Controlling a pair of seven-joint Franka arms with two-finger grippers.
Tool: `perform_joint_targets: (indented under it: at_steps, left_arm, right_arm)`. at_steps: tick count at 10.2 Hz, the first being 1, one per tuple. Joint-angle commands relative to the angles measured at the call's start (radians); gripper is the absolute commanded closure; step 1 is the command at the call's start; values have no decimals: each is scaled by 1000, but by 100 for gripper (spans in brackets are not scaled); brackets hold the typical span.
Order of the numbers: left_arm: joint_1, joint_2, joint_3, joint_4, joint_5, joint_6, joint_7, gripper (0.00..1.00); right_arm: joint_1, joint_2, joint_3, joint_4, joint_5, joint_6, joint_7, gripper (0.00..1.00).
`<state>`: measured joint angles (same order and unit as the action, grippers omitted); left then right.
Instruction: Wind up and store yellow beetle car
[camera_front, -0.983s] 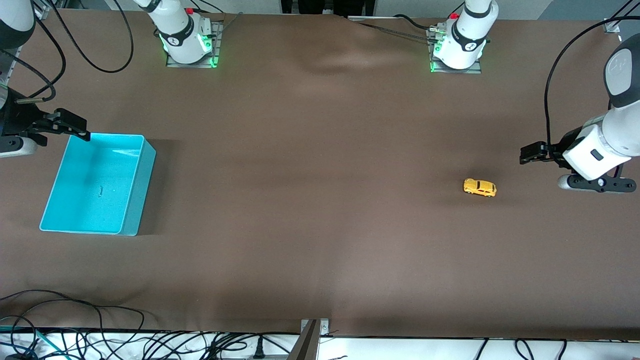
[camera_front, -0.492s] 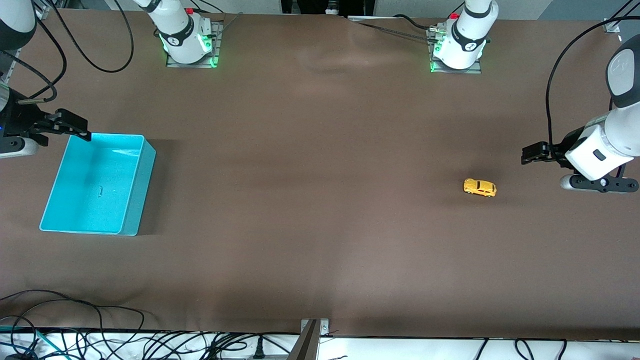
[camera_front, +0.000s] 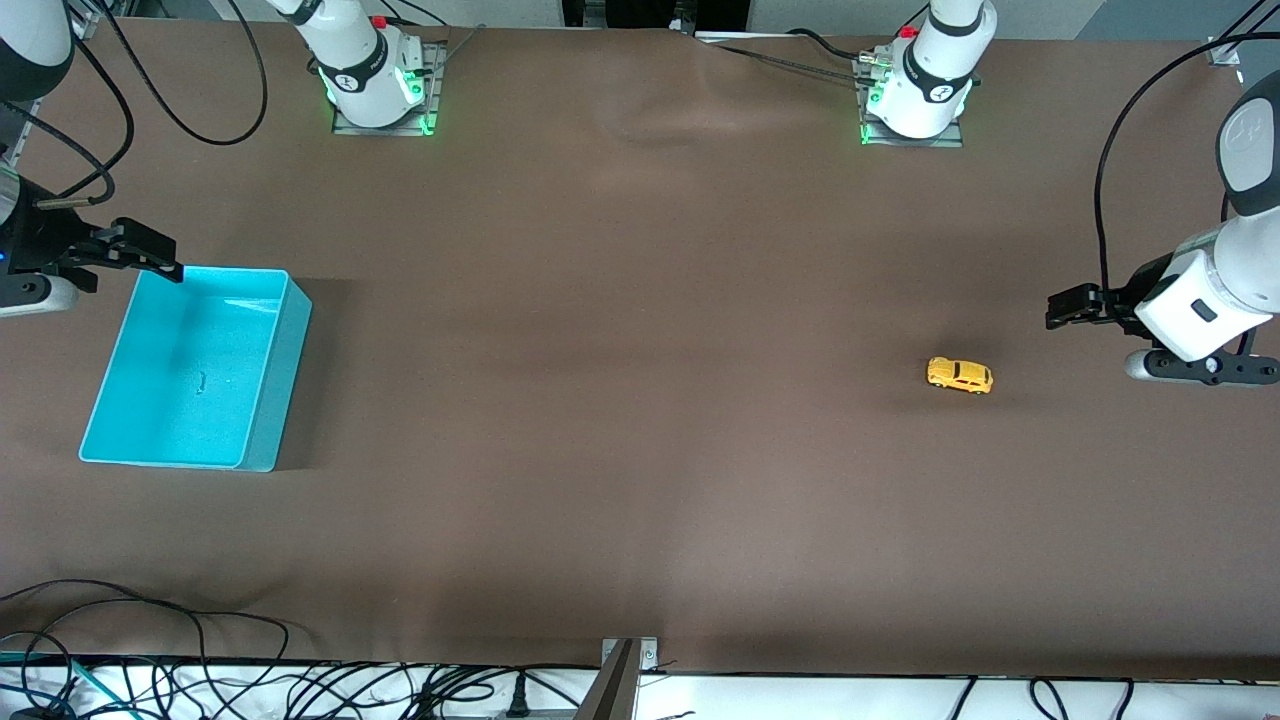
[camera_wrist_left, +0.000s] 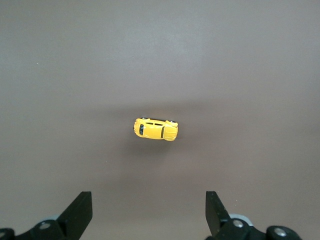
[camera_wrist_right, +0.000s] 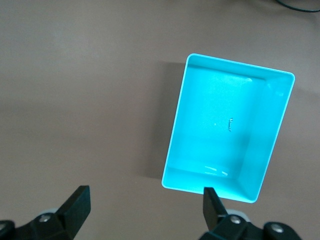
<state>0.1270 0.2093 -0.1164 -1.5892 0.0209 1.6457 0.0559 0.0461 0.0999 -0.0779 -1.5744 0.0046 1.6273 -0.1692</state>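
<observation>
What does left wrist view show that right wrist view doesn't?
Left wrist only: the yellow beetle car on its wheels on the brown table cover, framed by the open left gripper. Right wrist only: the cyan bin, nothing in it but a small dark mark, under the open right gripper. Both: bare brown cover and two spread black fingertips holding nothing.

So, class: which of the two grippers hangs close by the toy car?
The left gripper, open above the table near the yellow beetle car. The right gripper, also open, hangs by the cyan bin.
</observation>
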Motion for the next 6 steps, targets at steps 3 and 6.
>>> perform_joint_targets:
  at_steps: [3, 6]
  left_arm:
    - [17, 4, 0, -15, -21, -15, 1, 0]
    - [20, 4, 1, -15, -21, -15, 1, 0]
  right_arm:
    - [0, -8, 3, -9, -3, 29, -1, 0]
    - [0, -9, 3, -9, 9, 36, -1, 0]
